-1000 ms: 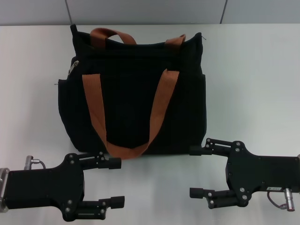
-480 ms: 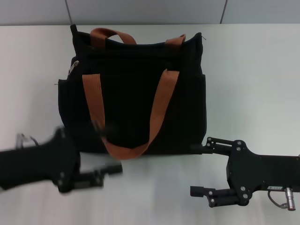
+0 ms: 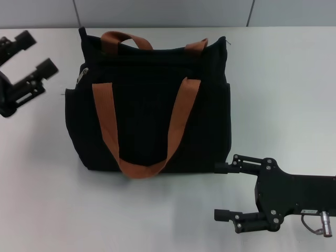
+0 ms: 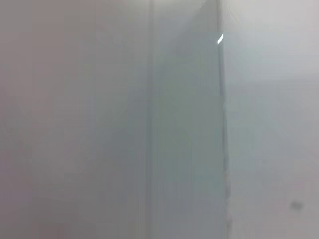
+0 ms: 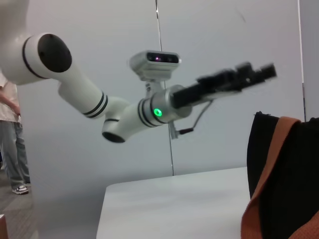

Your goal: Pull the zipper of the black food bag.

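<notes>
The black food bag [image 3: 149,105] lies on the white table, its two orange-brown straps [image 3: 181,113] draped over it. A small silver zipper pull [image 3: 81,76] shows at the bag's upper left corner. My left gripper [image 3: 34,52] is open and empty, raised to the left of the bag, apart from the pull. It also shows in the right wrist view [image 5: 239,77], high above the table. My right gripper [image 3: 218,191] is open and empty at the bag's near right corner. The bag's edge shows in the right wrist view [image 5: 299,149]. The left wrist view shows only a blurred wall.
The white table [image 3: 283,89] stretches out on both sides of the bag and in front of it. A grey panelled wall [image 3: 157,13] stands behind the table. A person [image 5: 10,144] stands far off in the right wrist view.
My left arm has swung from the table in front of the bag's near left corner up to the far left. The right gripper has shifted only slightly.
</notes>
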